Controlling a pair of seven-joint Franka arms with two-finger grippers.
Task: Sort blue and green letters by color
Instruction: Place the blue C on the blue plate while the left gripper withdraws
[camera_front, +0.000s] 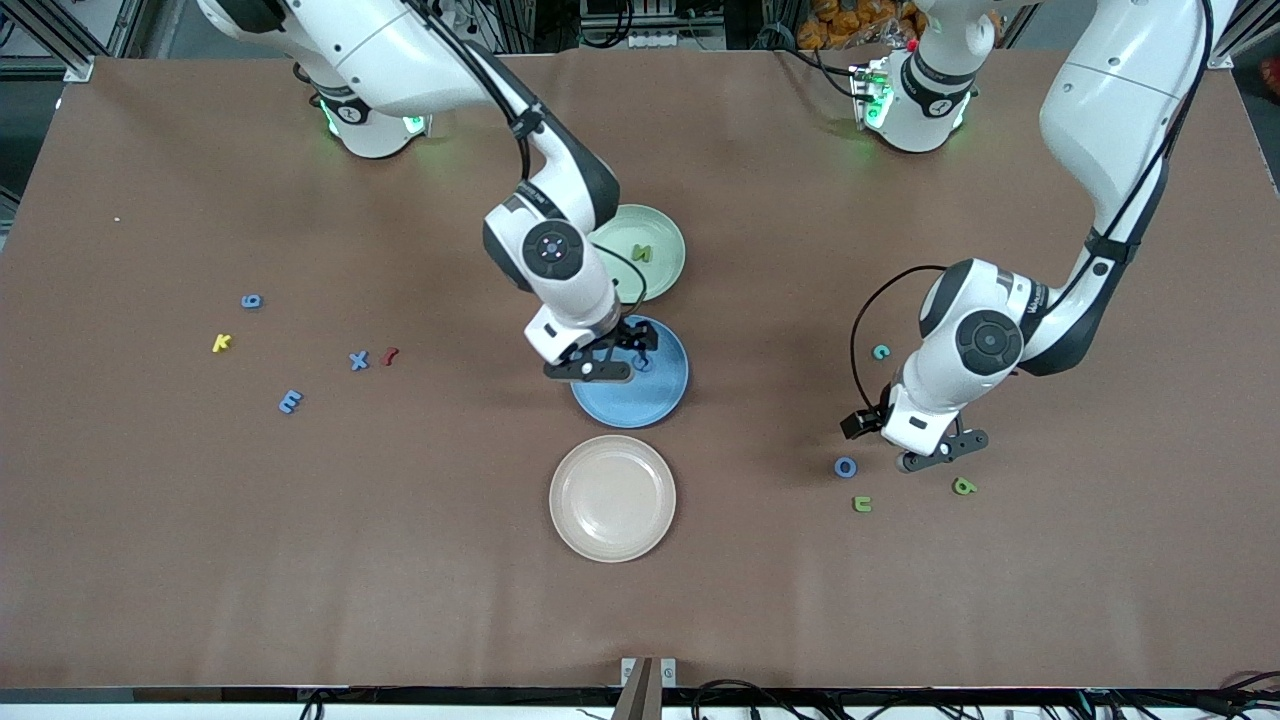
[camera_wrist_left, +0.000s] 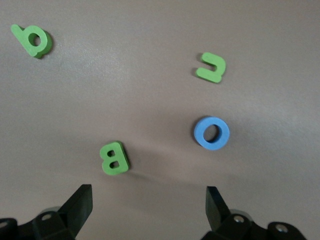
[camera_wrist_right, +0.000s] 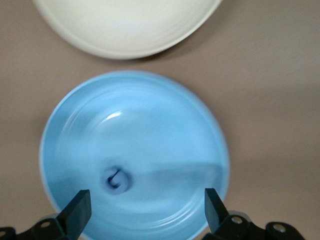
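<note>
Blue letter (camera_wrist_right: 115, 180) under open right claw (camera_wrist_right: 145, 212)

Matt brown table covering (camera_front: 200, 520), smooth, like paper or thin cloth. Glossy round blue plate (camera_wrist_right: 150, 125) with soft highlights, seemingly plastic; likewise smooth cream plate (camera_front: 612, 497) and pale green plate (camera_front: 660, 235). Chunky foam-like letters, matt: green B (camera_wrist_left: 114, 158), blue O ring (camera_wrist_left: 211, 133), green U-shaped piece (camera_wrist_left: 211, 67). Glossy white plastic arm shells (camera_front: 560, 290); matt black fingers (camera_wrist_left: 80, 202).
</note>
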